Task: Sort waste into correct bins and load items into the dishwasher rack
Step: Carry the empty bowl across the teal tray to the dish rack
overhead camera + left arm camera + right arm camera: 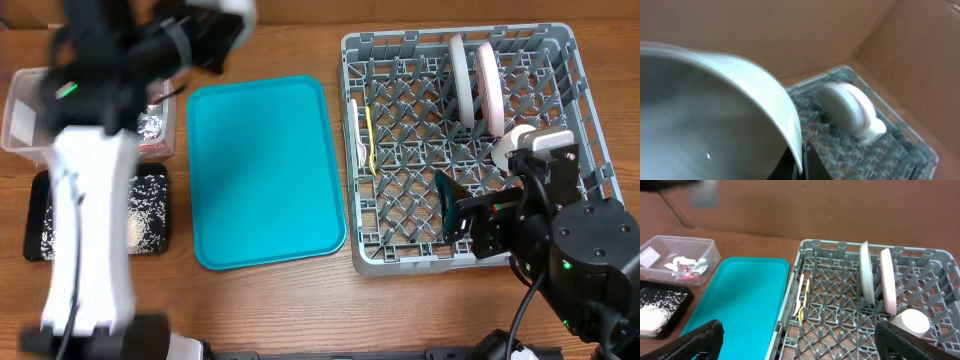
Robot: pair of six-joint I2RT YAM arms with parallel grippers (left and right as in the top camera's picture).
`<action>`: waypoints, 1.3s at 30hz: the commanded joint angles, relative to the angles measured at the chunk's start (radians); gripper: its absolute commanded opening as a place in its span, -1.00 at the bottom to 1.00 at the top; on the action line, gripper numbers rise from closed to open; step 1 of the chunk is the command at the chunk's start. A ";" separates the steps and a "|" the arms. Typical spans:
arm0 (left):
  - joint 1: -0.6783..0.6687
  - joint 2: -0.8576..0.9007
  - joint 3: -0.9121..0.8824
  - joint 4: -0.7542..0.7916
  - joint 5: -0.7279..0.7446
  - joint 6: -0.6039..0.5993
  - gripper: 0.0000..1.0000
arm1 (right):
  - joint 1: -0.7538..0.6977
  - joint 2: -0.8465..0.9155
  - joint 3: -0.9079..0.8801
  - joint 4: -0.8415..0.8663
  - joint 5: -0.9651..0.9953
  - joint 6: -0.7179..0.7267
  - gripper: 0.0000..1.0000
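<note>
My left gripper (802,165) is shut on the rim of the small white bowl (715,110), which fills the left wrist view. In the overhead view that arm is a blur at the upper left (205,35). The dishwasher rack (460,245) holds the white plate (460,80) and the pink plate (490,85) on edge, and the white cup (510,145). My right gripper (797,335) is open and empty above the rack's front edge (470,210). The clear tub (705,247) holds the foil wrapper (687,267) and a white napkin piece (649,256). The black tray (35,235) holds rice grains (145,215).
The large teal tray (265,170) lies bare between the bins and the rack. A thin yellow utensil (370,135) lies in the rack's left side. A brown cardboard wall stands behind the table.
</note>
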 commanded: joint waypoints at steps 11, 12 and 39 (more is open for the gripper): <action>-0.202 0.470 -0.001 0.367 0.731 0.008 -0.92 | -0.002 -0.007 0.007 0.005 0.011 0.000 1.00; -0.210 0.482 -0.001 0.367 0.740 0.019 -0.92 | -0.002 -0.007 0.007 0.005 0.010 0.000 1.00; -0.336 0.533 -0.031 0.854 0.260 -0.760 -0.91 | -0.002 -0.007 0.007 0.005 0.010 0.000 1.00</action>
